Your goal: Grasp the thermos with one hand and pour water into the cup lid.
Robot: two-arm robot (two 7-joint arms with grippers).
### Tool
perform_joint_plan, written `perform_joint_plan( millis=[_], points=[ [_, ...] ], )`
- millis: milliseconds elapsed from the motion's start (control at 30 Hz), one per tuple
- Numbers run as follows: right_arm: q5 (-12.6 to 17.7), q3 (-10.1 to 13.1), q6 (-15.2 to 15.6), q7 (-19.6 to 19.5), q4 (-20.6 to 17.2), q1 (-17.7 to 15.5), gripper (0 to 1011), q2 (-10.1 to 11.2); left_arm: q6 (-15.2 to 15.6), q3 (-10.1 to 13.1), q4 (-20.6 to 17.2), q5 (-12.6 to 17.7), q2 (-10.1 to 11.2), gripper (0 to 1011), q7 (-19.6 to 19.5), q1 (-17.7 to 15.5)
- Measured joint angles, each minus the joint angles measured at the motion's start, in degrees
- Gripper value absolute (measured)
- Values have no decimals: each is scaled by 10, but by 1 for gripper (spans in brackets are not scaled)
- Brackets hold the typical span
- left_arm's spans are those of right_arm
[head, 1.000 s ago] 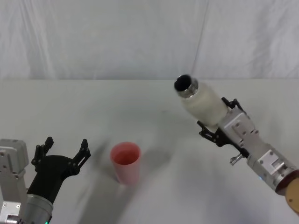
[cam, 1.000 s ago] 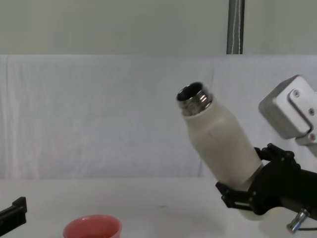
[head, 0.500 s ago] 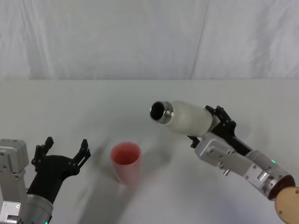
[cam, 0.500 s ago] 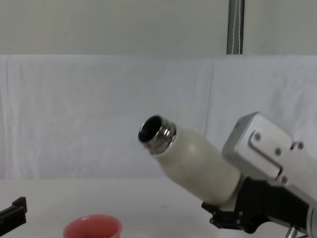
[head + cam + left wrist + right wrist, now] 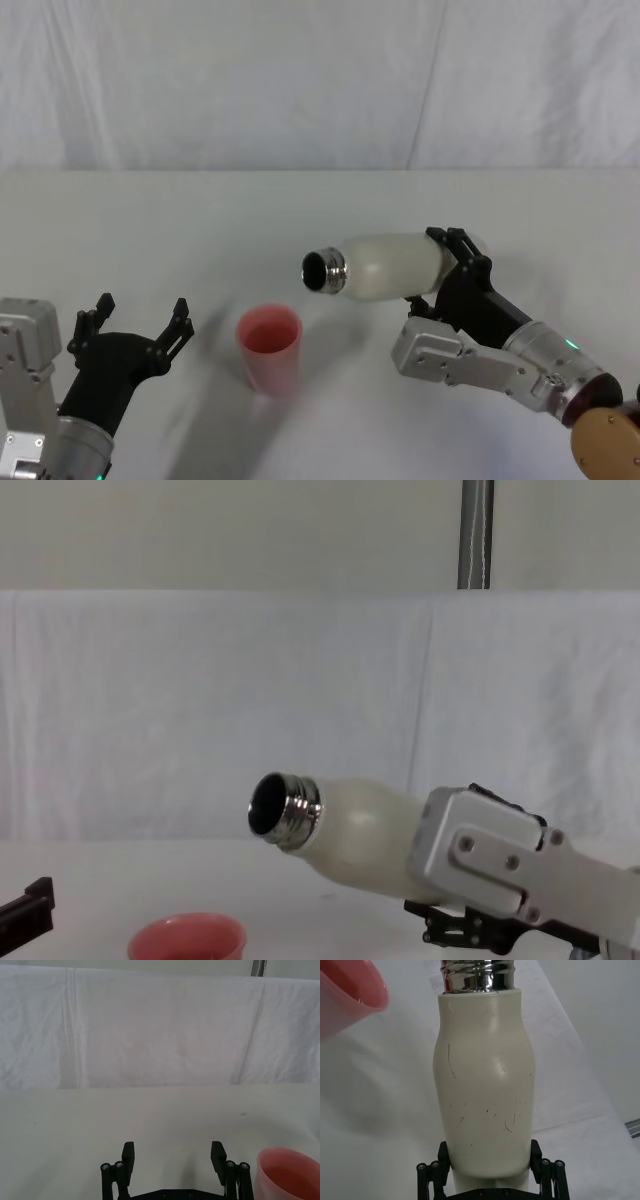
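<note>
1. Cream-white thermos [image 5: 390, 267] has tipped much further in the last second: a second ago its steel neck pointed up and to the left, now the body lies almost level, and the mouth has also come closer to the cup lid.
2. Right gripper [image 5: 450, 275] is clamped on the lower part of the thermos, one jaw on each side of the body, as the right wrist view shows.
3. Cup lid [image 5: 269, 349], pink-red, stands upright on the table [image 5: 200, 220] and has not moved. The mouth is above the cup lid but a little to the right and behind its rim, not yet over the opening.
4. I judge the pour is about to begin; no stream of water is seen. The mouth must first come over the cup lid, or water may land on the table beside it.
5. Left gripper [image 5: 135, 335] rests near the cup lid on its left, jaws apart and empty. Nothing stands between thermos and cup lid.
</note>
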Motion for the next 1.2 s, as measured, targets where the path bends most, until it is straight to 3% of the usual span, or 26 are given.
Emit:
perform_joint_plan(
  millis=[333, 1200],
  points=[
    [-32, -13, -6, -14, 14, 19, 961, 0, 0, 0, 0, 0, 0, 1001, 0, 0],
    [-63, -51, -30, -27, 64, 70, 961, -12, 0, 0, 0, 0, 0, 1001, 0, 0]
  ],
)
